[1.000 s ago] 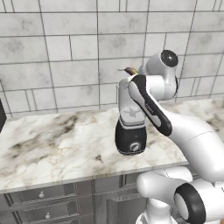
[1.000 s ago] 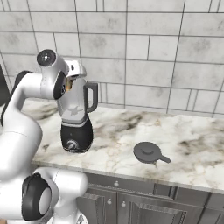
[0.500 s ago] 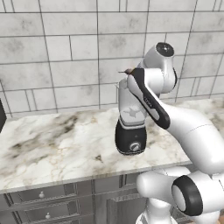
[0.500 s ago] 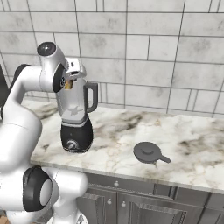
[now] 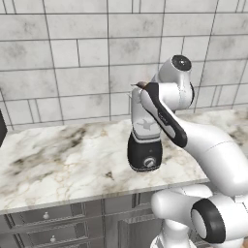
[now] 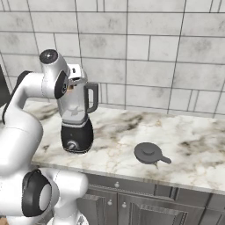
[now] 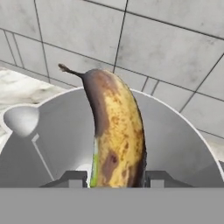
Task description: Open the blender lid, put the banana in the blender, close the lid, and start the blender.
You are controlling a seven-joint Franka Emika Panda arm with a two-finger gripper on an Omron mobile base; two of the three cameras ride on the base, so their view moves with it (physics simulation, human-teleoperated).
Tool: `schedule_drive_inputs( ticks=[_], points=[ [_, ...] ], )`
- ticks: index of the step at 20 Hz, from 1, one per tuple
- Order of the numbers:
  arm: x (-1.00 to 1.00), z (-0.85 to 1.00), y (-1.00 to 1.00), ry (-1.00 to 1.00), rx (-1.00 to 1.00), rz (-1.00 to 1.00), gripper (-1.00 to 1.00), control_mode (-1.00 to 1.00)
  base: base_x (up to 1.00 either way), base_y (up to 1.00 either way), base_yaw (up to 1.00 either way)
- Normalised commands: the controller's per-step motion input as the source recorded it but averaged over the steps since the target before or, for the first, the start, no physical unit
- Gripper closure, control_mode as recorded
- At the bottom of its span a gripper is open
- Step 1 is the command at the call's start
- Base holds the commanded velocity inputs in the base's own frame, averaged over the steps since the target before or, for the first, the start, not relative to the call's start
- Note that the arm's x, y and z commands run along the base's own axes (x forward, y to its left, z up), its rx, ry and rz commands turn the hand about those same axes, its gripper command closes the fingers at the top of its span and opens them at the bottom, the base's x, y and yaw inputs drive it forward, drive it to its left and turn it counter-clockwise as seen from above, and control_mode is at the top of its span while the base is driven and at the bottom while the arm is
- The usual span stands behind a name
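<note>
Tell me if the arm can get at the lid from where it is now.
Probably yes, once freed: the lid lies alone on the counter right of the blender, nothing over it. But the end effector holds the banana over the jar.

Lidless blender [image 6: 77, 121] on marble counter [image 6: 193, 145], blender lid [image 6: 148, 153] well apart.

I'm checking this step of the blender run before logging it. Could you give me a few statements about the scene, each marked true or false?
1. The blender lid lies on the counter, apart from the blender. True.
2. The blender jar is covered. False: its top is open, as the hand view shows.
3. The banana sits between the fingertips of the end effector, above the jar mouth. True.
4. The banana lies on the counter beside the lid. False: it is up at the jar top.
5. The blender stands on the counter's front part. True.
</note>
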Motion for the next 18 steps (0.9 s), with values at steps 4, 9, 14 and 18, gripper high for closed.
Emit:
schedule_drive_inputs(
  ticks=[4,9,14,18],
  points=[
    [0.0,0.0,0.0,0.0,0.0,0.0,-1.0,-1.0,0.0,0.0,0.0],
    [-0.02,0.3,-0.01,0.0,0.0,0.0,-1.0,-1.0,0.0,0.0,0.0],
    [-0.2,0.71,-0.01,0.0,0.0,0.0,-1.0,-1.0,0.0,0.0,0.0],
    [-0.87,0.03,-0.33,-0.01,0.02,-0.02,-1.0,-1.0,0.0,0.0,0.0]
  ],
)
